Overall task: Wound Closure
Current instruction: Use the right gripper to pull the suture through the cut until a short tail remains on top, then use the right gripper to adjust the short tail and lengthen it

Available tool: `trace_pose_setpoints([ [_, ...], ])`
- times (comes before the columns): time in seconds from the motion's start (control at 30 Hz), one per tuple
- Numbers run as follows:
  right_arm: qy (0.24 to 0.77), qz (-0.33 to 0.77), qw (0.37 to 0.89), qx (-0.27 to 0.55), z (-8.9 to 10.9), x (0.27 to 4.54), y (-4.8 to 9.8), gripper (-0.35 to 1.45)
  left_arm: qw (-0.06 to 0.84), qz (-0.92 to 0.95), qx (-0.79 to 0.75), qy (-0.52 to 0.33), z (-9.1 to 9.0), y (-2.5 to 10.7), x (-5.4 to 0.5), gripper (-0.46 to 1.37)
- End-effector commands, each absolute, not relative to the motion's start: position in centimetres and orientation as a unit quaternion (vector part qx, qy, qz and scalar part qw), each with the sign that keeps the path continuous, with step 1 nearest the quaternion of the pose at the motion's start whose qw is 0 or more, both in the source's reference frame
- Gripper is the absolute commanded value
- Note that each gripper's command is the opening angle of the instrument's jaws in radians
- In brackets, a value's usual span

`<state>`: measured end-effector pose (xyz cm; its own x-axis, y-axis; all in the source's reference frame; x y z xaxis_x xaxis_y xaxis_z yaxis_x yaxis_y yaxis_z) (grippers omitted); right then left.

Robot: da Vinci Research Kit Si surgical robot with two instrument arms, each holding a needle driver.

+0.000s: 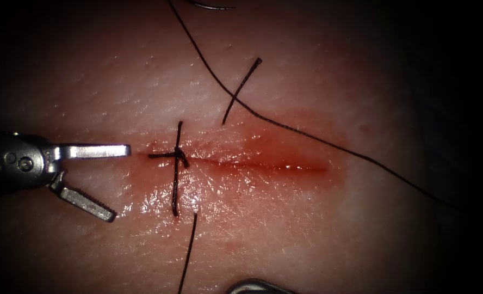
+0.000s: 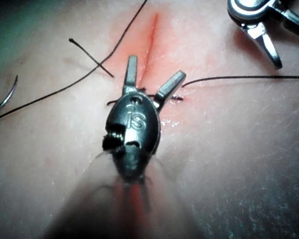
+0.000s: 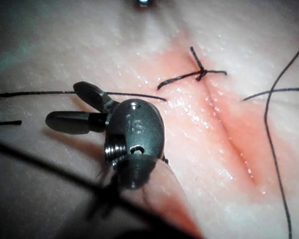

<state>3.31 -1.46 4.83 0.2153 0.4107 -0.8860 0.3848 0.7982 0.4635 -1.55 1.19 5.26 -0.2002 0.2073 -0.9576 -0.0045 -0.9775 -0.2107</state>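
One knot [image 1: 179, 156] sits tied at the cut's [image 1: 263, 165] left end, both your tools, left [image 1: 116, 182] and right [image 3: 70, 107], gape empty, and the needle [image 2: 6, 97] lies loose on the tissue [image 1: 285, 228], so I judge your next stitch calls for regrasping it.

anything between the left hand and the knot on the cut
Nothing visible: the left hand, jaws open and empty, sits just left of the knot, with bare tissue between. The needle lies apart, on the tissue.
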Motion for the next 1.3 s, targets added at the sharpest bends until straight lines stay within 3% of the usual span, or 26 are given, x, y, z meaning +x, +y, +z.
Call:
trace_pose_setpoints([
  [0.03,0.627,0.008,0.712,0.316,4.8,3.28,-1.4,1.41,0.07,0.771,-0.628,-0.08,5.3,1.2,-1.56,0.59],
  [0.47,0.616,0.067,0.737,0.27,5.1,2.8,-1.0,1.24,0.07,0.771,-0.628,-0.08,5.3,1.2,-1.55,0.62],
  [0.6,0.594,0.135,0.754,0.245,5.2,2.68,-0.8,1.2,0.072,0.77,-0.628,-0.081,5.3,1.2,-1.56,0.62],
  [0.73,0.577,0.22,0.758,0.21,5.3,2.56,-0.6,1.29,0.079,0.769,-0.628,-0.087,5.3,1.2,-1.55,0.63],
  [0.97,0.549,0.416,0.689,0.226,5.4,2.53,-0.3,1.14,0.087,0.768,-0.627,-0.093,5.3,1.2,-1.53,0.63],
  [1.17,0.496,0.549,0.627,0.244,5.5,2.67,-0.1,1.21,0.09,0.769,-0.626,-0.094,5.3,1.1,-1.56,0.63],
  [1.3,0.482,0.585,0.612,0.227,5.6,2.75,0.1,1.21,0.092,0.769,-0.626,-0.095,5.3,1.1,-1.56,0.62],
])
